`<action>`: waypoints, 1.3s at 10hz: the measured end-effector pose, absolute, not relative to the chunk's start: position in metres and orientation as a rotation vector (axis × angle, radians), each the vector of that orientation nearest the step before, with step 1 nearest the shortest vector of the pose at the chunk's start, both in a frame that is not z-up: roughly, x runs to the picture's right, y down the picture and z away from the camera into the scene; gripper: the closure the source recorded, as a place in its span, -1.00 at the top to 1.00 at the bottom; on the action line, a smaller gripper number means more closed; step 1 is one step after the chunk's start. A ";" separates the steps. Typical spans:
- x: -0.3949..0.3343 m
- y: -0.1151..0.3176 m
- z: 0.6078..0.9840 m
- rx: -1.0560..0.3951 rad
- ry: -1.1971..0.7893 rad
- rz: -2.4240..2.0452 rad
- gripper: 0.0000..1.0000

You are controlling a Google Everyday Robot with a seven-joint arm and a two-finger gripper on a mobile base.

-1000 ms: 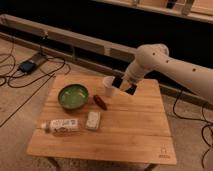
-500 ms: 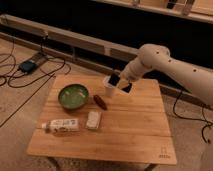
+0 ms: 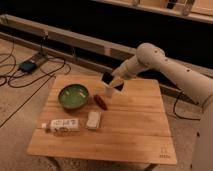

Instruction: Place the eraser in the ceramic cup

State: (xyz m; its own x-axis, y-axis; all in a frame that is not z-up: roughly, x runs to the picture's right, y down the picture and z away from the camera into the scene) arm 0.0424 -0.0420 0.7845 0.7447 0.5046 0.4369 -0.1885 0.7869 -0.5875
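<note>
From the one camera view I see the gripper point(image 3: 113, 81) clenched on the small flat black rectangular eraser point(image 3: 106, 77), hanging just above the mouth of the small plain white ceramic cup point(image 3: 109, 92). The eraser sits tilted rather than level, though I cannot tell which way its long axis runs. The cup stands near the far edge of the wooden table point(image 3: 145, 125), with the green bowl point(image 3: 73, 96) near on its left and a reddish-brown oblong thing point(image 3: 100, 102) just in front. Bare wood runs from the cup toward the right edge.
</note>
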 end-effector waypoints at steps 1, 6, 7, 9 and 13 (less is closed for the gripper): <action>0.039 -0.044 0.788 -0.553 -0.673 0.402 -1.00; 0.017 -0.059 0.804 -0.563 -0.727 0.389 -1.00; 0.008 -0.065 0.807 -0.559 -0.719 0.378 -1.00; -0.005 -0.072 0.812 -0.544 -0.752 0.368 -1.00; 0.016 -0.076 0.822 -0.519 -0.894 0.413 -1.00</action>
State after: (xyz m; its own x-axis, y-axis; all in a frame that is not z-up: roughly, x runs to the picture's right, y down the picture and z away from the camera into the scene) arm 0.0159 -0.0764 0.8219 0.5629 0.5417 0.6242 -0.1239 0.8021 -0.5843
